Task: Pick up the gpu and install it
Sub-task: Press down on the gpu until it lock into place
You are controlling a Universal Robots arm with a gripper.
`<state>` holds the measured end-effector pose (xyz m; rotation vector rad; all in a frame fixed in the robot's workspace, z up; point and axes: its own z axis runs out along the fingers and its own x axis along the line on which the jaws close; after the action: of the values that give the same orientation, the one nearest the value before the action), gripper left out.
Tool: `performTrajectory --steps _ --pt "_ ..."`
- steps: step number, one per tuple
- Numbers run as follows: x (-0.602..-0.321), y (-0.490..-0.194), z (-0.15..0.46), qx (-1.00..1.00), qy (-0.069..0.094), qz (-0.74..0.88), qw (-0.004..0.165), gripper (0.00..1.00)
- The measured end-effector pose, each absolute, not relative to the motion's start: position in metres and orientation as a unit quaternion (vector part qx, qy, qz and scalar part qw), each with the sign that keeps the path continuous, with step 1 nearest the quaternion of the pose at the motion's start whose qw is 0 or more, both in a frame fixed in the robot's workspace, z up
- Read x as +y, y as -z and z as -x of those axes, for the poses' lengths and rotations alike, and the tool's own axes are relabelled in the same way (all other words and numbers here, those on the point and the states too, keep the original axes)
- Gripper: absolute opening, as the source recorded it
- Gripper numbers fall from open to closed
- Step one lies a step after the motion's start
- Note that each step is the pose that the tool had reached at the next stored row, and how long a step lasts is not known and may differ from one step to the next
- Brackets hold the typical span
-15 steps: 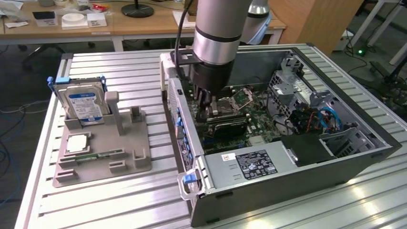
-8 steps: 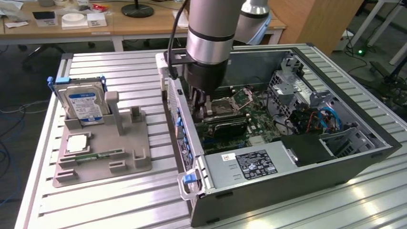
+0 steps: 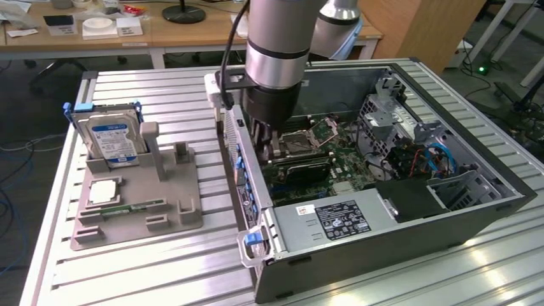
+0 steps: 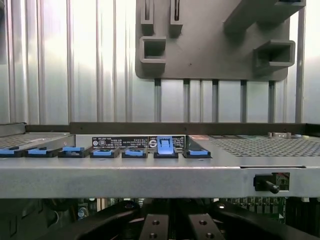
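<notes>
Inside computer case, tool closed over motherboard, grip contents hidden.

Exterior view overlooks the open computer case (wrist view hugs its rear).

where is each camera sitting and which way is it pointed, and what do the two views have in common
Exterior view: sits off the arm, high up, looking down across the slatted table at the open computer case and the grey parts holder with the hard drive; the arm's wrist reaches down into the case.
Wrist view: rides on the wrist, looking out over the case's rear edge with blue latches toward the holder; the gripper, shut, shows dark at the edge.
Shared: case edge, holder, table.
</notes>
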<state>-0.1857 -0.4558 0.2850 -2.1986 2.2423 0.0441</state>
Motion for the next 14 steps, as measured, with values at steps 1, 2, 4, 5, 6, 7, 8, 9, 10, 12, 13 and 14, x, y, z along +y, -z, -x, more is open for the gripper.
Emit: performTrajectory --steps 1,2,4,5,6,7,8,9,10,12,13,14 --pt "-0.4561 -0.2837 0.1858 0.714 -0.014 0.7 0.0 0.1" --pt "-0.4567 -0.2821 0.1858 0.714 -0.014 0.7 0.0 0.1" --pt "-0.4571 -0.2784 0.1859 0.714 -0.014 0.7 0.001 0.1" --pt "-0.4572 -0.2771 0.1859 0.714 -0.014 0.7 0.0 0.1" --pt "-0.4572 -0.2769 0.1858 0.714 -0.014 0.7 0.0 0.1" --pt "-0.4572 -0.2769 0.1854 0.714 -0.013 0.7 0.0 0.1" --pt "-0.4572 -0.2769 0.1842 0.714 -0.013 0.7 0.0 0.1" --pt "-0.4572 -0.2768 0.1825 0.714 -0.013 0.7 0.0 0.1" --pt "-0.4572 -0.2768 0.1803 0.714 -0.013 0.7 0.0 0.1" --pt "-0.4572 -0.2775 0.177 0.714 -0.013 0.7 0.0 0.1" --pt "-0.4572 -0.2793 0.1768 0.714 -0.013 0.7 0.0 0.1" --pt "-0.4571 -0.2817 0.1768 0.714 -0.013 0.7 0.0 0.1"
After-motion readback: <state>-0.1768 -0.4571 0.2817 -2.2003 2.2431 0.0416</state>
